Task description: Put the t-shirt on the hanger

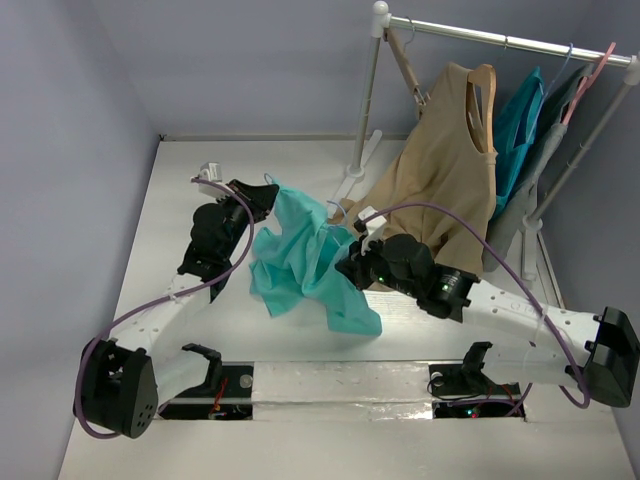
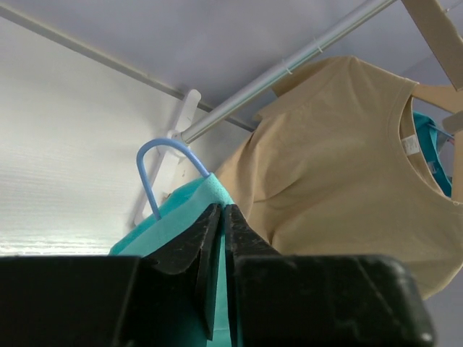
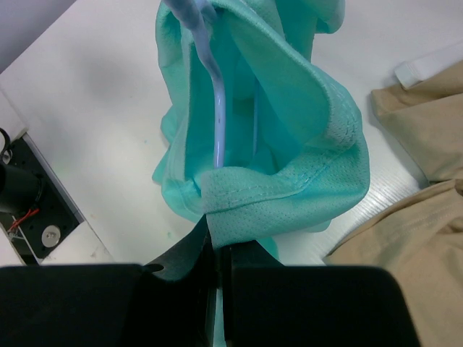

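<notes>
Two grippers are at work over the white table (image 1: 190, 330), both on the t-shirt (image 1: 300, 262). The shirt hangs bunched between them, above the table's middle, and its lower folds droop towards the near edge. The left gripper (image 2: 221, 217) is at the shirt's upper left corner with its fingers pressed close, a strip of aqua cloth pinched in the narrow slot between them. Just beside those fingertips the end of a hanger (image 2: 155, 155) arm rises out of the fabric as a thin light-blue loop. The right gripper (image 3: 217, 242) is at the shirt's right side, fingers together and clamped on a stitched edge of the mesh cloth. In the right wrist view the shirt gapes open above that grip, and a pale blue arm of the hanger runs down inside the opening. How far the hanger sits into the shoulders cannot be told, as folds cover it. Behind the right arm a tan sleeveless top (image 1: 440, 180) hangs on a wooden hanger from the rail (image 1: 500, 38). Darker teal garments (image 1: 520, 125) hang further right on the same rail.
</notes>
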Robot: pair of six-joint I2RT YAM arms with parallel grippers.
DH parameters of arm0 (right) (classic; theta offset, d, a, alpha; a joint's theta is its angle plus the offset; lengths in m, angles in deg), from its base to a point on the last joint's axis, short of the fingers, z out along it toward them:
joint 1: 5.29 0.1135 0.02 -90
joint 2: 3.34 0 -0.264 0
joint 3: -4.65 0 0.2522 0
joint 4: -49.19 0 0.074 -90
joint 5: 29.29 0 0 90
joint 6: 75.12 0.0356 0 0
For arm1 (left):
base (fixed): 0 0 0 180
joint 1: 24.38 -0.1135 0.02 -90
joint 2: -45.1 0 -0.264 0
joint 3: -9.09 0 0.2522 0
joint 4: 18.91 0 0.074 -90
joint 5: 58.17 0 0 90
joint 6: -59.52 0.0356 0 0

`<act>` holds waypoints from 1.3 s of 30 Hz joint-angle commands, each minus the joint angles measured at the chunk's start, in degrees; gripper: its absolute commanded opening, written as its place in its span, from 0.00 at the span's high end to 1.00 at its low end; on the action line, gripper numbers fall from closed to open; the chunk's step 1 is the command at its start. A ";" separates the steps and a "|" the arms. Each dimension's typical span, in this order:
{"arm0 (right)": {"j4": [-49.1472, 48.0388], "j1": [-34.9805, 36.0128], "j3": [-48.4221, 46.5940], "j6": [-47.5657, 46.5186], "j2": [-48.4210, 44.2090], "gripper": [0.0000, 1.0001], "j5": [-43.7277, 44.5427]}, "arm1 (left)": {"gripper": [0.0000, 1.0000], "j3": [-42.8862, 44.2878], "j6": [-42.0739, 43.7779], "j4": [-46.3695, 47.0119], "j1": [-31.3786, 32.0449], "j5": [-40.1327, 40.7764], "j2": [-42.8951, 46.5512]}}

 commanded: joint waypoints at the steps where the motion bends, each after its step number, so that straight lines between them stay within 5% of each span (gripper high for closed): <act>1: -2.66 -0.46 0.87 0.20 -1.61 1.00 -0.46 | 0.97 1.53 -0.81 4.05 -0.26 -1.70 0.21; 14: -2.13 -0.98 1.04 0.20 -2.75 1.00 -0.20 | 1.00 2.77 2.26 1.33 -0.26 -0.57 1.26; 18: -2.13 -0.98 0.69 0.37 -3.19 1.00 -1.25 | 1.00 1.80 2.88 -0.26 -0.26 6.62 4.07; 31: 7.88 -0.98 -0.62 -1.38 -8.90 1.00 -9.41 | 1.00 11.02 1.47 0.45 -13.53 6.64 -5.41; 39: 15.44 -0.98 -5.98 -2.53 -13.72 1.00 -16.10 | 1.00 17.70 3.58 -4.29 -14.15 8.40 -7.87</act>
